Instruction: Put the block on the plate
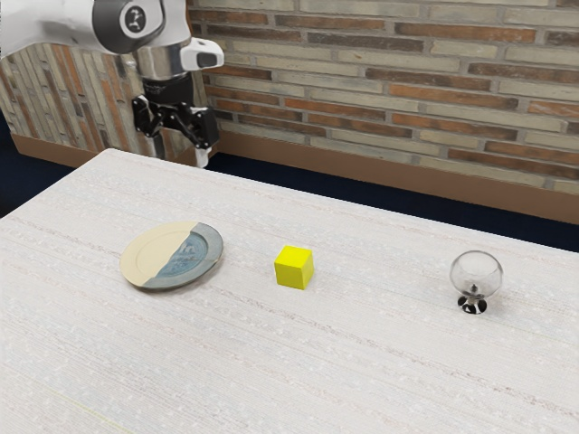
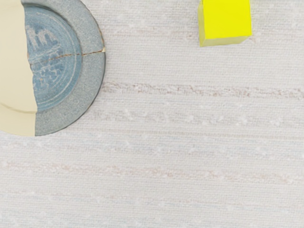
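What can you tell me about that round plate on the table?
The plate lies flat and face up on the white table, nothing on it. It looks ceramic: one part is plain cream, the other blue-grey with a bluer, pale-marked centre, and a jagged line divides them. A thin brownish line like a crack crosses the blue part to the rim. The yellow block stands apart from it, on the side toward the glass.

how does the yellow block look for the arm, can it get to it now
Probably yes: the gripper is open and the yellow block stands clear of the plate and glass.
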Motion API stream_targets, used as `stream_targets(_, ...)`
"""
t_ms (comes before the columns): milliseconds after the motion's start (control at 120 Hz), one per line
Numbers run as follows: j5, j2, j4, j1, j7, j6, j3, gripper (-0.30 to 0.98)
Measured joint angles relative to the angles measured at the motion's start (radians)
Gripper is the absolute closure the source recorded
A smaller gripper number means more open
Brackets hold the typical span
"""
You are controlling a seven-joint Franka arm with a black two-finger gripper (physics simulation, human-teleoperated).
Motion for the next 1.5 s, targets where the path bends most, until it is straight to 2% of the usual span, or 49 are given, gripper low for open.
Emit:
stream_targets(117, 0.0, 0.018, 0.011, 0.008, -0.008, 0.018, -0.014, 0.0)
stream_targets(358, -0.019, 0.252, 0.241, -0.074, -0.024, 0.027, -0.014, 0.0)
stream_targets(500, -0.034, 0.369, 0.289, -0.101, -0.031, 0.038, 0.0, 0.0)
stream_targets(617, -0.069, 0.482, 0.342, -0.115, -0.036, 0.079, 0.045, 0.0)
stream_targets(783, -0.145, 0.619, 0.466, -0.167, -0.04, 0.121, 0.137, 0.0)
stream_targets(908, -0.211, 0.697, 0.498, -0.18, -0.042, 0.161, 0.181, 0.0)
stream_targets(1142, -0.284, 0.784, 0.524, -0.177, -0.044, 0.223, 0.216, 0.0)
stream_targets(1500, -0.317, 0.824, 0.465, -0.165, -0.047, 0.294, 0.214, 0.0)
